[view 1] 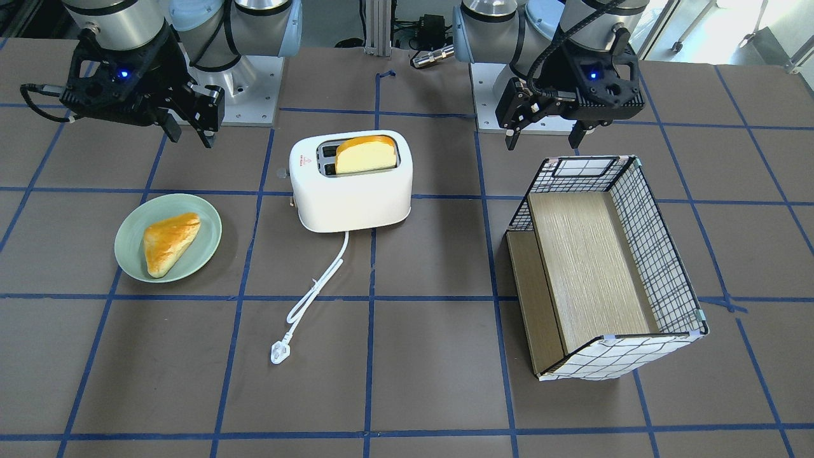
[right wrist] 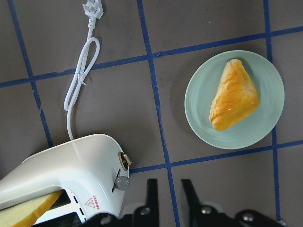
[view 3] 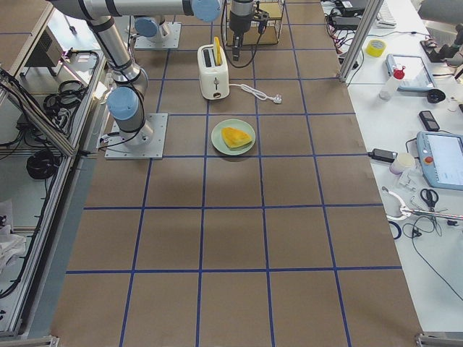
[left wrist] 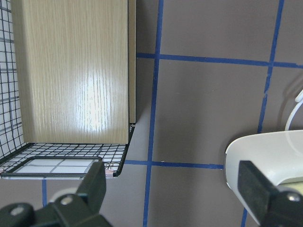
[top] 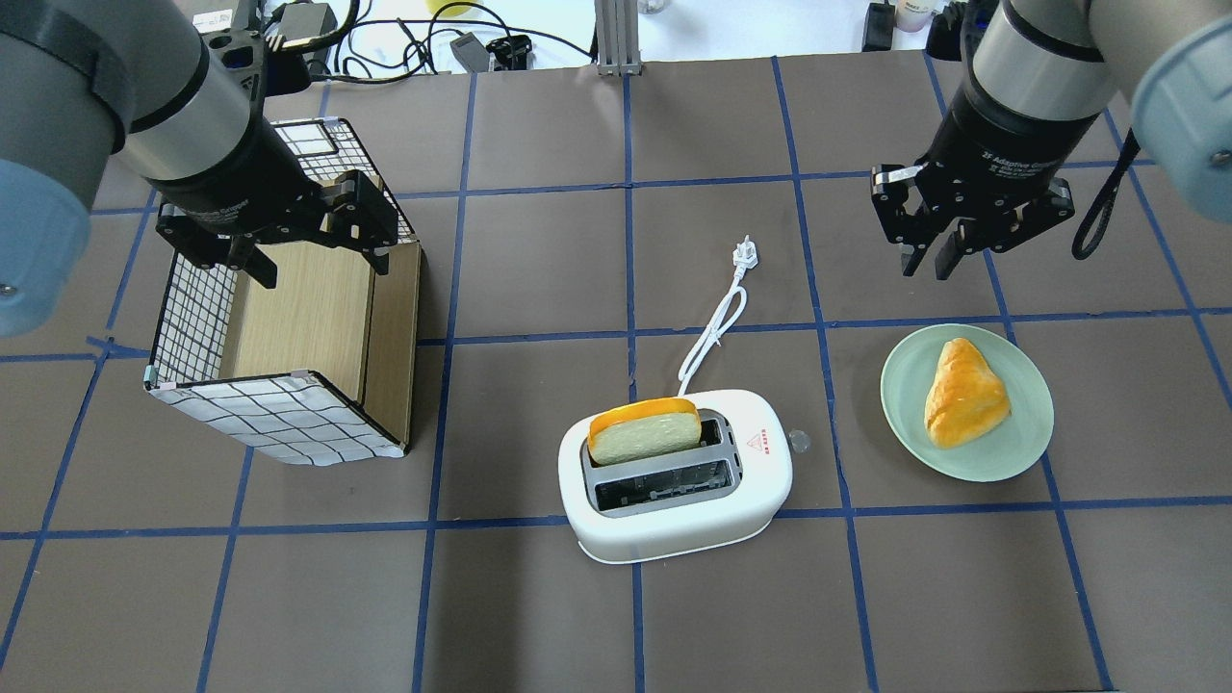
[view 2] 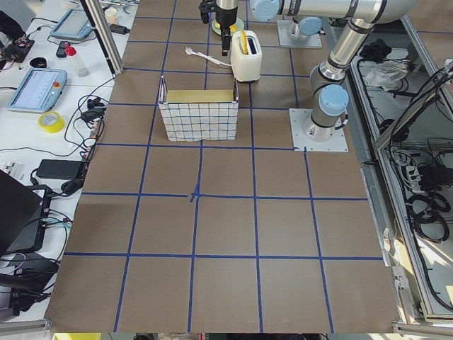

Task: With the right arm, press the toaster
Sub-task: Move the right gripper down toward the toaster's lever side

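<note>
Reading the geometry: toaster [top: 674, 491] sits below the right gripper [top: 926, 265], offset toward the left arm's side and back toward the robot. Its long axis runs arm-to-arm, with the lever [top: 798, 441] on the end facing those jaws. Right jaws are nearly closed, just a slit, holding nothing, while the left gripper [top: 318, 265] is spread wide over the basket [top: 279, 423], beyond the toaster's far end. So right looks nearer: shift over the lever, then push down.
</note>
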Motion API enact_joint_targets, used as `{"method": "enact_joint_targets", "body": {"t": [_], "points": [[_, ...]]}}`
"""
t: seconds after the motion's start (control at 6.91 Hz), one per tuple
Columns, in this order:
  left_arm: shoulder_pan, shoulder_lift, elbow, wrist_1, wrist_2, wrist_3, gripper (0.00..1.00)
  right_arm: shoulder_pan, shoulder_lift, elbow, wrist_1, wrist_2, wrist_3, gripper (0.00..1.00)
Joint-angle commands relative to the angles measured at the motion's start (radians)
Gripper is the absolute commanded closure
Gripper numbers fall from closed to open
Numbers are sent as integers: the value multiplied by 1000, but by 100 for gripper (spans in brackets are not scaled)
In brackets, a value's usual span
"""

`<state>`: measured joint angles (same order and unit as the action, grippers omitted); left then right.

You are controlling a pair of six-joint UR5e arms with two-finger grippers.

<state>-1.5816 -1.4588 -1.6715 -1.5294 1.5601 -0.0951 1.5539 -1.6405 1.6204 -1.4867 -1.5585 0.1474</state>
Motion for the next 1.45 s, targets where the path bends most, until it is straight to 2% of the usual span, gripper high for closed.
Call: {"method": "enact_joint_targets", "body": {"t": [0.0, 0.43, 0.87, 1.01, 1.3], "points": [[0, 0, -1, 0, 0, 0, 0, -44, 4, 35, -3, 43, -67, 100], [0, 0, 1, 0, -2, 0, 0, -141, 4, 117, -3, 254, -158, 100], [-2, 0, 1, 0, 0, 0, 0, -259, 4, 312, -78, 466, -316, 100], [0, 0, 0, 0, 0, 0, 0, -265, 4, 385, -137, 475, -319, 100], [0, 0, -1, 0, 0, 0, 0, -268, 4, 467, -136, 553, -360, 100]]}}
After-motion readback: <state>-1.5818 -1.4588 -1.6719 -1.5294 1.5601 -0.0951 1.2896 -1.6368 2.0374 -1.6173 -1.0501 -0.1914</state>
